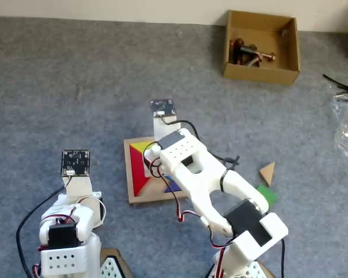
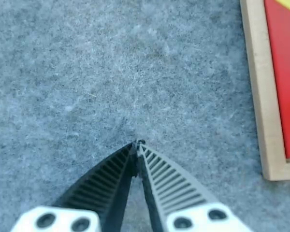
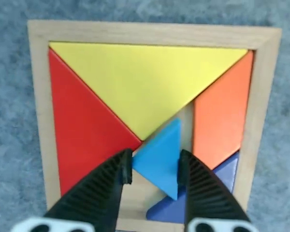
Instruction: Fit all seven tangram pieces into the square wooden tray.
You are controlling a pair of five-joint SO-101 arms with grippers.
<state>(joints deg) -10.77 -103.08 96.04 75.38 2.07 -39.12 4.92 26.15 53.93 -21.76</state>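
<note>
Tangram about two-thirds done: four pieces seated, one in hand, two outside.

In the square wooden tray point(image 3: 36, 96), mid-frame in the high view, lie the yellow triangle point(image 3: 145, 82), red triangle point(image 3: 82, 130), orange parallelogram point(image 3: 220, 116) and dark blue piece point(image 3: 227, 169). The right claw point(image 3: 154, 166) pinches the light blue triangle point(image 3: 159, 159) over the gap. The tan wooden triangle point(image 1: 268, 172) and green piece point(image 1: 267, 194) wait right of the tray. The left claw point(image 2: 137, 145) is closed, empty.
</note>
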